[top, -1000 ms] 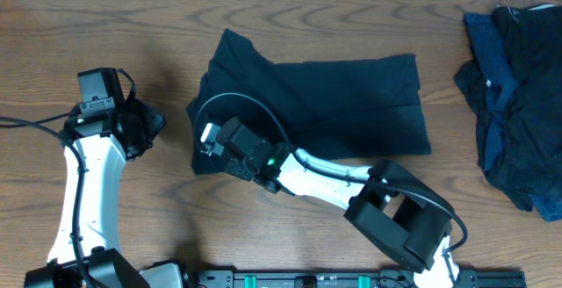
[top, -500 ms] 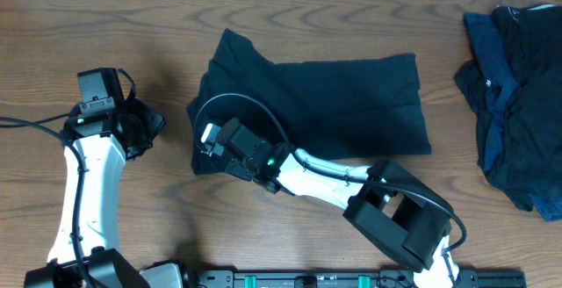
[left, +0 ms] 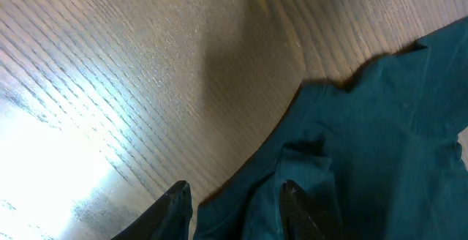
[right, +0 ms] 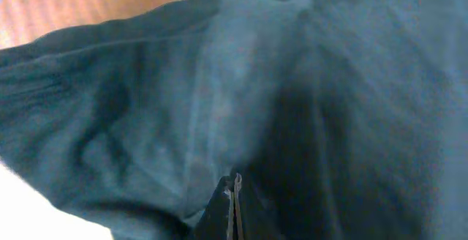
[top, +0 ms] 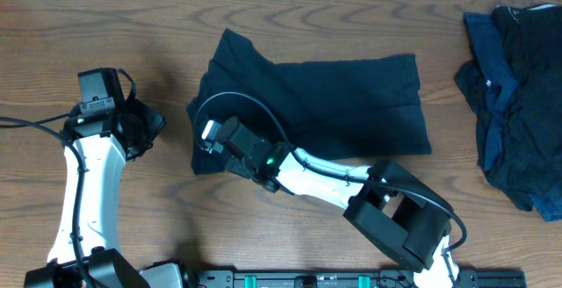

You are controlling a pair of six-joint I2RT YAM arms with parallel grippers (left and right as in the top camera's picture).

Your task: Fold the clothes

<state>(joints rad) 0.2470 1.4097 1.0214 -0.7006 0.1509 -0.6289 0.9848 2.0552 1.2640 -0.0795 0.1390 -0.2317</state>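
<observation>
A near-black T-shirt (top: 334,104) lies folded flat mid-table. My right gripper (top: 205,138) reaches across to its lower left corner; in the right wrist view the jaws (right: 232,185) are pressed together on a fold of the shirt fabric (right: 219,86). My left gripper (top: 149,123) hovers just left of the shirt, open; in the left wrist view (left: 235,203) the shirt's edge (left: 365,137) lies between and beyond the two fingertips (left: 179,196), and nothing is held. A crumpled pile of dark navy and black clothes (top: 518,95) lies at the far right.
Bare wooden table (top: 105,25) surrounds the shirt on the left and in front. The right arm's body (top: 395,218) crosses the front of the table. The pile reaches the right edge.
</observation>
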